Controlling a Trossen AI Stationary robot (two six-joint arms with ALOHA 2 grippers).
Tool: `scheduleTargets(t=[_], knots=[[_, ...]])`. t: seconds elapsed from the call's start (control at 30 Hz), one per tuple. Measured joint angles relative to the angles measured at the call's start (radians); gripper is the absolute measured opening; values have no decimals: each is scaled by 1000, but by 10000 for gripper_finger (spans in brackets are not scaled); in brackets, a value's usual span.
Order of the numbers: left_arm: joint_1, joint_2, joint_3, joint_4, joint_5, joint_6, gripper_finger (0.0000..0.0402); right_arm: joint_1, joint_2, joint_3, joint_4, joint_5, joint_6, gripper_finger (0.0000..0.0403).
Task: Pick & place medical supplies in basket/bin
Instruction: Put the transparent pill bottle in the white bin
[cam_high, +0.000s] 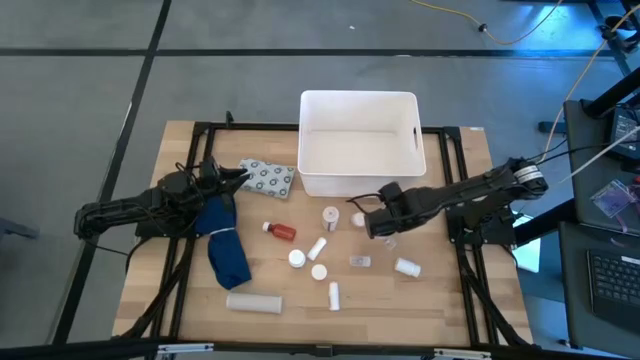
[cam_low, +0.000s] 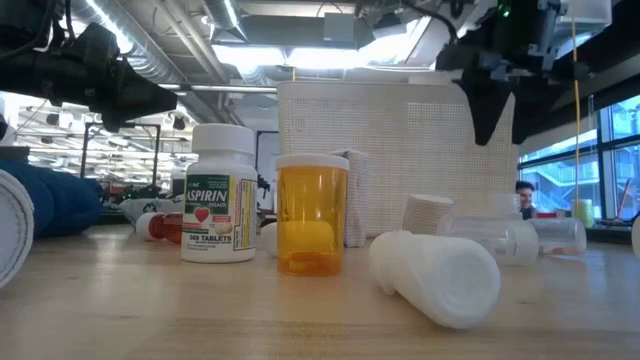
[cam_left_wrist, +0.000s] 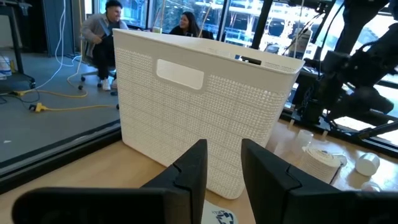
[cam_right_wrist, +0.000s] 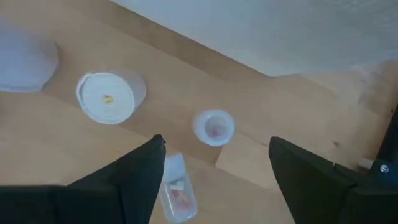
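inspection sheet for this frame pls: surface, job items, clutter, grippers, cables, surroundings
Surface: wooden table, bare between items.
Job's things: white bin at the far edge, nothing seen inside; red-orange bottle, white bottles and tubes scattered in front of it; grey dotted blister pack left of the bin.
Clutter: dark blue cloth beside the left arm.
Grippers: left gripper narrowly parted in the air well above the blister pack, grip unclear; right gripper open above a small clear vial, holding nothing.
Cables: yellow cable on the floor.
Surroundings: two seated people beyond the table.
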Motion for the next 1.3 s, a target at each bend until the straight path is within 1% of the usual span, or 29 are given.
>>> scheduleTargets(t=[0.33,0.53,0.77,0.83,0.9,0.97,1.03,1.1,1.2,1.3], knots=[[0,0,0,0,5,0,93,-2,106,0,5,-16,3,287],[0,0,0,0,6,0,93,-8,136,0,4,-17,21,287],[0,0,0,0,5,1,93,-25,136,-6,14,-20,16,287],[0,0,0,0,5,1,93,-32,127,-41,26,-28,0,287],[0,0,0,0,5,1,93,-40,108,-92,56,-66,2,287],[0,0,0,0,5,0,93,-40,80,-143,133,-85,22,287],[0,0,0,0,5,0,93,-39,52,-181,237,-78,22,287],[0,0,0,0,5,0,93,-39,34,-217,298,-75,22,287],[0,0,0,0,5,0,93,-49,33,-252,309,-73,23,287],[0,0,0,0,5,-1,92,-55,33,-284,348,-41,23,287]])
